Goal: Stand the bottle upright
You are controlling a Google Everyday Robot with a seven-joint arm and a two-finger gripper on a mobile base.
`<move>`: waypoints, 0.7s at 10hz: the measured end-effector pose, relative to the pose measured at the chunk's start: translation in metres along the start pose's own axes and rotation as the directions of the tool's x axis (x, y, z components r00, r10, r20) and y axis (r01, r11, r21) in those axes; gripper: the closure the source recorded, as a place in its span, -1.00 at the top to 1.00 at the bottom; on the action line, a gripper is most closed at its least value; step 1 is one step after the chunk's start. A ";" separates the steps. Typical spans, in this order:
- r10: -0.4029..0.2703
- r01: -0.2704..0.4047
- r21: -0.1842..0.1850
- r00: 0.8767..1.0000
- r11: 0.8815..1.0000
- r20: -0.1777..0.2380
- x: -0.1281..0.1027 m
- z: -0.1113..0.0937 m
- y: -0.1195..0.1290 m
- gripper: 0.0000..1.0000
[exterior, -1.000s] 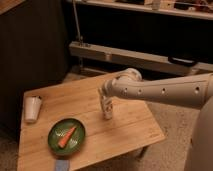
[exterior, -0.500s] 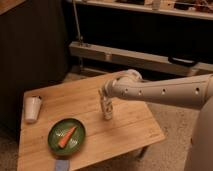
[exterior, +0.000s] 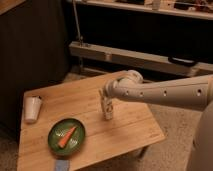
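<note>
— The bottle (exterior: 107,110), where is it found?

— It is seen standing upright on the wooden tabletop (exterior: 125,130), directly under the pincer (exterior: 104,98), which is positioned at its top. Whether the pincer is spread or pinching the bottle cannot be told.

— What else is seen?

— A white cup (exterior: 32,108) is placed well to the left of the pincer. A green plate (exterior: 53,141) bearing a carrot (exterior: 66,136) is set below-left of it.
</note>
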 end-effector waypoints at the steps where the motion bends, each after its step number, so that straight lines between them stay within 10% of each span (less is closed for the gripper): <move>1: 0.000 0.000 0.001 1.000 1.000 0.000 0.000 0.000 0.000 0.52; 7: 0.001 -0.001 0.002 1.000 1.000 -0.007 0.002 0.000 0.000 0.60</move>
